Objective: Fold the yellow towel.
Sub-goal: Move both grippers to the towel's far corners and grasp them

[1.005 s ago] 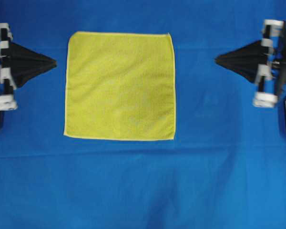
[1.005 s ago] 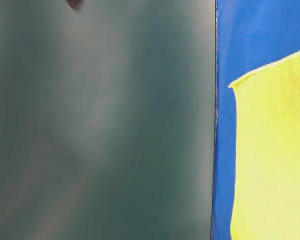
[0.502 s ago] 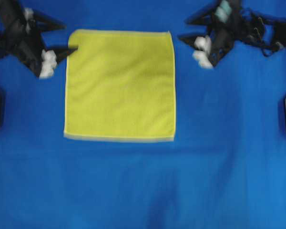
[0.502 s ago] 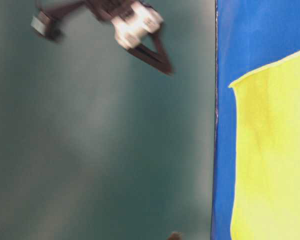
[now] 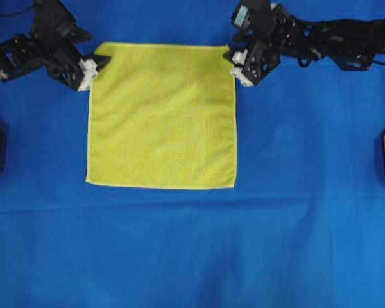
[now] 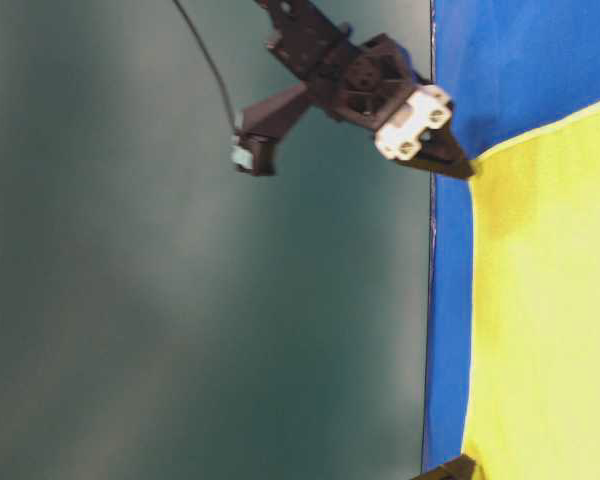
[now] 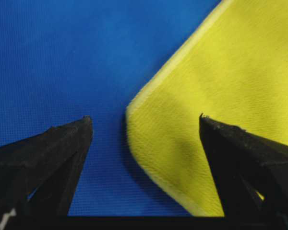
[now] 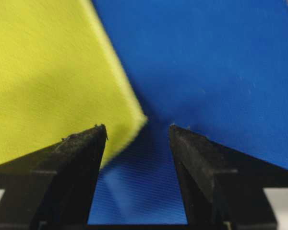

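- Both tools stand wide apart at the towel's two far corners, and neither grips anything.
- Blue cloth (image 5: 192, 250) covers the whole table; it is smooth and matte, with a few soft creases near the bottom of the overhead view and a fine weave visible in the wrist views.
- Lying flat and unfolded on the blue cloth, slightly left of the middle, the yellow towel (image 5: 162, 115) is a square of bright yellow microfibre with a finely ribbed surface and a thin, paler stitched hem all round; its corners are rounded.
- At the towel's upper left corner, the left tool (image 5: 95, 64) is black and angular with white fittings behind its tips. In the left wrist view, its two dark wedge-shaped fingers (image 7: 62, 153) are spread wide, with the corner between them and one finger over the yellow fabric; whether it touches cannot be told.
- At the upper right corner, the right tool (image 5: 234, 61) has the same build. In its wrist view, the jaws stand apart with the corner tip just ahead of the gap, one finger (image 8: 72, 163) shading the hem.
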